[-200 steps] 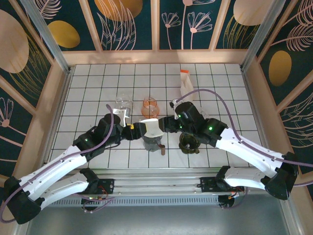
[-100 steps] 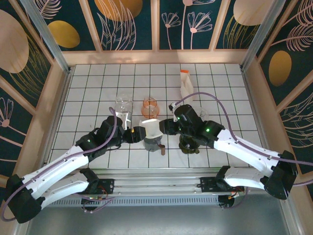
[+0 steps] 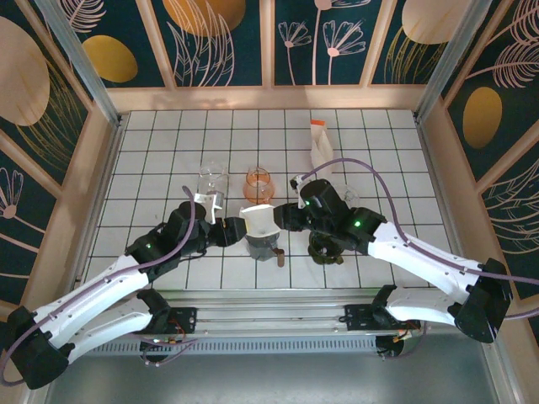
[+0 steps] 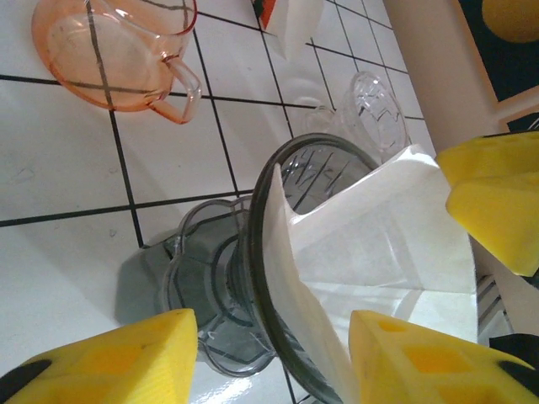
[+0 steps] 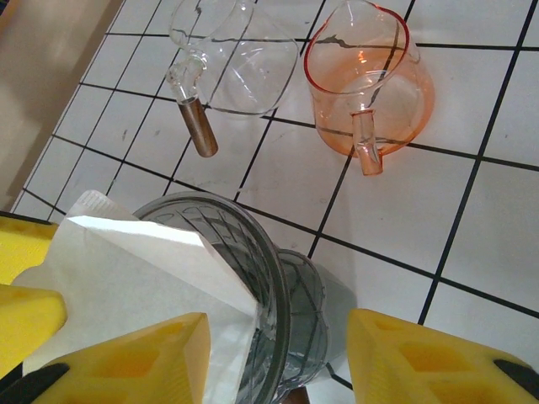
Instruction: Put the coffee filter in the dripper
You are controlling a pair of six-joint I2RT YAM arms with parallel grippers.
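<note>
Left gripper (image 4: 269, 362) straddling a grey dripper (image 4: 219, 311) that holds a white paper filter (image 4: 379, 244).

We see our two yellow fingertips (image 4: 109, 358) nearest us, jaws apart. The dripper's base is just beside the left one and the filter's edge meets the right one; we cannot tell whether they press. The filter lies in the dripper's ribbed cone, one corner reaching past the rim toward a yellow finger of the other arm (image 4: 497, 210) on our gripper's right. Ahead to the left is an orange glass cup (image 4: 101, 50). Ahead to the right are a clear glass piece (image 4: 375, 101) and a white carton (image 4: 295, 21), all on white tiles (image 4: 50, 160).
</note>
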